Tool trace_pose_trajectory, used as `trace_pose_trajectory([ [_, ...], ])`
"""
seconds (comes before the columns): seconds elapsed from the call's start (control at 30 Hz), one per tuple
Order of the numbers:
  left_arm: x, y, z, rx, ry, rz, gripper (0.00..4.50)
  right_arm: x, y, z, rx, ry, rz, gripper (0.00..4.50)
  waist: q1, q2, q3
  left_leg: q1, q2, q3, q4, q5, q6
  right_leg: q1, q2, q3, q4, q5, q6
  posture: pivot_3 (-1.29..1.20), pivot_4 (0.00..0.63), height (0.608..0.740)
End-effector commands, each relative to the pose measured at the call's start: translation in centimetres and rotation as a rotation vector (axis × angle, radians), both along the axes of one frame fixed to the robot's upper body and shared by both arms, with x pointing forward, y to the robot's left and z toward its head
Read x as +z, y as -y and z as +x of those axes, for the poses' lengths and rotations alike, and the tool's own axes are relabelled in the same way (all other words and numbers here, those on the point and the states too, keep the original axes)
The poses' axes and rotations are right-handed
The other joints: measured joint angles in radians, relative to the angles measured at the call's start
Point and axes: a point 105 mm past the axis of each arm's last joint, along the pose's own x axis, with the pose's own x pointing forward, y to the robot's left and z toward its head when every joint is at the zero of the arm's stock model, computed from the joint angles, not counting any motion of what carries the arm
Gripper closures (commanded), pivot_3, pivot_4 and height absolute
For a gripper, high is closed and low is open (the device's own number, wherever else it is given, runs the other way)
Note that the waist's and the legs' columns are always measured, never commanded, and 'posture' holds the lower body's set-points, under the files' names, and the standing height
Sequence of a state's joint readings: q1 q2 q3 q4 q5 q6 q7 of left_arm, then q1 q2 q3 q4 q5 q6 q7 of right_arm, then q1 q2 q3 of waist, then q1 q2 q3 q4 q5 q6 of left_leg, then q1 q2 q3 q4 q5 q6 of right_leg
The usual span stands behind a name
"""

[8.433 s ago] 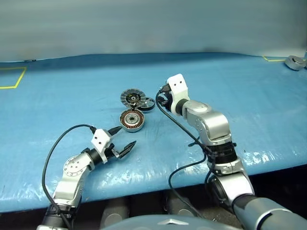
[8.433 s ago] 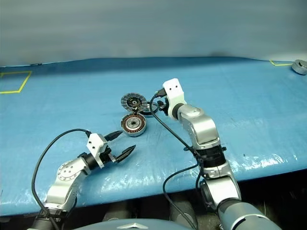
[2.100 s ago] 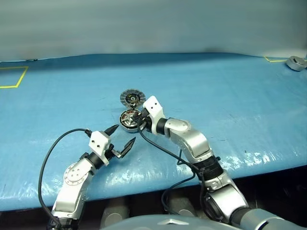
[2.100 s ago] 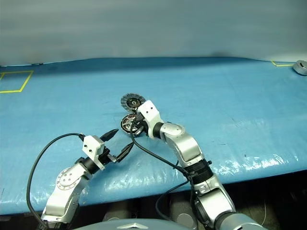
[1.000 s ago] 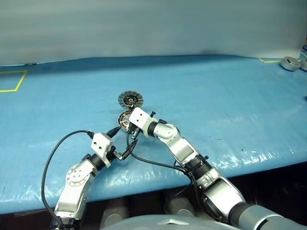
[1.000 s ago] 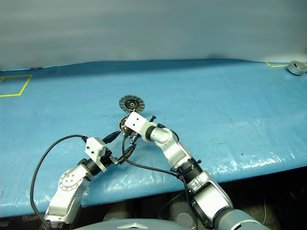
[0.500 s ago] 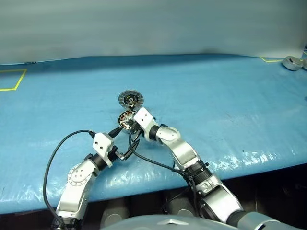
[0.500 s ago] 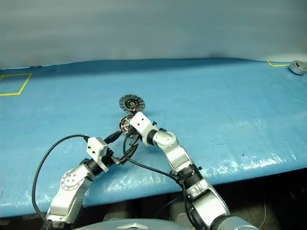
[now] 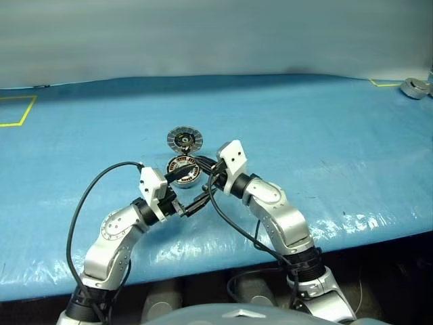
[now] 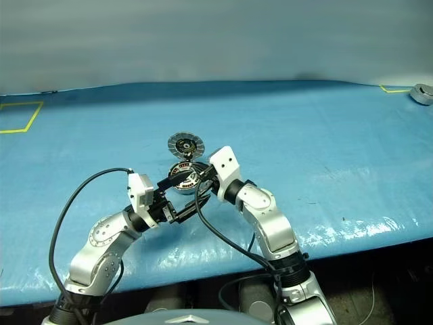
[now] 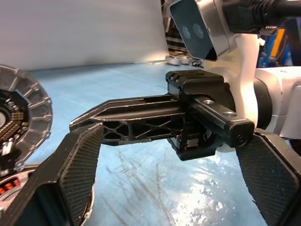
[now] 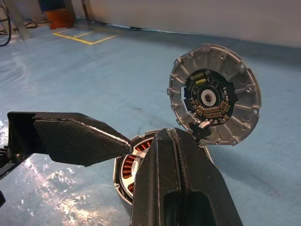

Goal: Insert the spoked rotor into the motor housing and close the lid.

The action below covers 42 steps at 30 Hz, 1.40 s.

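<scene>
- Your two head views look forward and down from above the arms, over the blue table [image 9: 325, 135] to its far edge.
- They share almost the same scene, slightly offset sideways.
- Your left wrist view sits low and close, facing the right gripper [image 11: 82, 125] and the raised lid [image 11: 28, 117].
- Your right wrist view looks closely along its own fingers at the lid and motor housing [image 12: 136, 165], unlike both head views.

glossy, wrinkled blue plastic sheet [image 9: 325, 149] over the desk; dull cast-metal round grey lid [image 12: 214, 101]; copper-wound, silver-rimmed motor housing [image 12: 136, 165]; matt black plastic left claw [image 11: 176, 179] with textured pads [image 11: 80, 174].
</scene>
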<state>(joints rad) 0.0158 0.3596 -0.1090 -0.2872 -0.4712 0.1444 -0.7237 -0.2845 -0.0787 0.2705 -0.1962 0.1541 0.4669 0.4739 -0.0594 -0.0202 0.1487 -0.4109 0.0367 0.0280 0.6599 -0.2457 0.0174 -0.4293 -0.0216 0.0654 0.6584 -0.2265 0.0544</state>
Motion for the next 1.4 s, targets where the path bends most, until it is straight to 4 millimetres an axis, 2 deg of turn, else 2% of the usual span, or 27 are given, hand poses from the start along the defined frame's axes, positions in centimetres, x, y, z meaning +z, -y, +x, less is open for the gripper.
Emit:
trace_pose_trajectory([
  [0.03, 3.9, -9.8, 4.5, 0.431, 0.090, -0.025, 0.00, -1.1, 2.1, -0.8, -0.012, -0.031, -0.018, 4.49, 0.000, 0.000, 0.000, 0.000, 0.000, 0.000, 0.000, 0.000, 0.000, 0.000, 0.000, 0.000, 0.000, 0.000, 0.000, 0.00, 0.150, 0.740],
  [0.13, 4.3, -10.5, 5.0, 0.434, 0.091, 0.015, 0.00, -1.2, 3.0, -0.3, -0.073, -0.029, -0.016, 4.49, 0.000, -0.001, 0.000, 0.000, -0.001, 0.000, 0.000, 0.000, 0.000, 0.000, 0.000, 0.000, 0.000, 0.000, 0.000, 0.00, 0.150, 0.740],
  [0.23, 2.9, -10.4, 4.9, 0.388, 0.061, 0.155, 0.00, -1.2, 3.8, 0.3, -0.144, -0.022, 0.000, 4.49, 0.000, -0.001, 0.001, -0.001, -0.001, 0.000, 0.000, 0.000, 0.000, 0.000, 0.000, 0.001, 0.000, 0.000, 0.000, 0.00, 0.150, 0.740],
  [0.3, 1.4, -9.8, 4.4, 0.343, 0.039, 0.254, 0.00, -1.0, 3.6, 0.2, -0.150, -0.018, 0.029, 4.49, 0.001, -0.001, 0.001, -0.001, -0.001, -0.001, -0.001, 0.000, 0.000, 0.000, 0.000, 0.000, 0.000, 0.001, -0.002, 0.00, 0.150, 0.740],
  [0.53, -2.6, -7.3, 2.6, 0.204, -0.056, 0.357, 0.00, 1.0, 2.0, 0.6, -0.189, 0.030, 0.138, 4.49, 0.000, 0.000, 0.001, -0.001, -0.001, -0.001, -0.002, 0.000, 0.000, 0.000, -0.001, 0.000, 0.000, 0.001, -0.003, 0.00, 0.150, 0.740],
  [0.7, -3.2, -6.9, 2.3, 0.201, -0.068, 0.335, 0.00, 1.4, 1.6, 1.0, -0.187, 0.054, 0.137, 4.49, 0.004, 0.000, 0.002, 0.000, 0.001, 0.000, -0.001, 0.000, 0.000, 0.000, -0.001, -0.001, 0.000, -0.001, -0.001, 0.00, 0.150, 0.740],
  [0.83, -3.0, -7.5, 2.4, 0.213, -0.054, 0.337, 0.00, 2.7, 2.3, 1.8, -0.217, 0.084, 0.166, 4.49, 0.008, 0.000, 0.002, -0.001, 0.001, -0.001, -0.001, 0.000, 0.000, -0.001, -0.003, 0.000, 0.000, 0.003, -0.004, 0.00, 0.150, 0.740],
  [0.97, -1.0, -8.5, 3.0, 0.270, -0.004, 0.275, 0.00, 3.3, 3.2, 2.5, -0.246, 0.104, 0.178, 4.49, 0.010, -0.001, 0.002, -0.001, 0.001, 0.000, -0.001, 0.000, 0.000, 0.000, -0.003, 0.000, 0.000, 0.003, -0.004, 0.00, 0.150, 0.740],
  [1.07, 0.9, -8.8, 3.4, 0.295, 0.033, 0.203, 0.00, 3.3, 3.2, 2.4, -0.238, 0.104, 0.188, 4.49, 0.012, -0.001, 0.002, -0.001, 0.000, -0.001, -0.001, 0.000, 0.000, 0.000, -0.002, -0.001, 0.000, 0.003, -0.004, 0.00, 0.150, 0.740],
  [1.2, 2.9, -9.7, 4.2, 0.343, 0.060, 0.123, 0.00, 2.6, 2.7, 1.1, -0.161, 0.052, 0.210, 4.49, 0.014, -0.001, 0.002, -0.001, -0.001, -0.001, -0.001, 0.000, 0.000, 0.000, -0.002, -0.001, 0.000, 0.006, 0.001, 0.00, 0.150, 0.740],
  [1.3, 3.1, -10.2, 4.9, 0.361, 0.065, 0.133, 0.00, 1.0, 1.9, -0.7, -0.034, -0.006, 0.157, 4.49, 0.016, -0.001, 0.002, -0.001, -0.001, -0.001, -0.001, 0.000, 0.000, 0.000, -0.002, -0.001, 0.000, 0.006, 0.001, 0.00, 0.150, 0.740],
  [1.4, 2.8, -10.0, 5.5, 0.353, 0.056, 0.143, 0.00, -0.3, 1.7, -1.9, 0.019, -0.041, 0.105, 4.49, 0.018, -0.001, 0.002, -0.001, -0.002, 0.000, -0.001, 0.000, 0.000, 0.000, -0.002, -0.001, -0.001, 0.006, 0.001, 0.00, 0.150, 0.740],
])
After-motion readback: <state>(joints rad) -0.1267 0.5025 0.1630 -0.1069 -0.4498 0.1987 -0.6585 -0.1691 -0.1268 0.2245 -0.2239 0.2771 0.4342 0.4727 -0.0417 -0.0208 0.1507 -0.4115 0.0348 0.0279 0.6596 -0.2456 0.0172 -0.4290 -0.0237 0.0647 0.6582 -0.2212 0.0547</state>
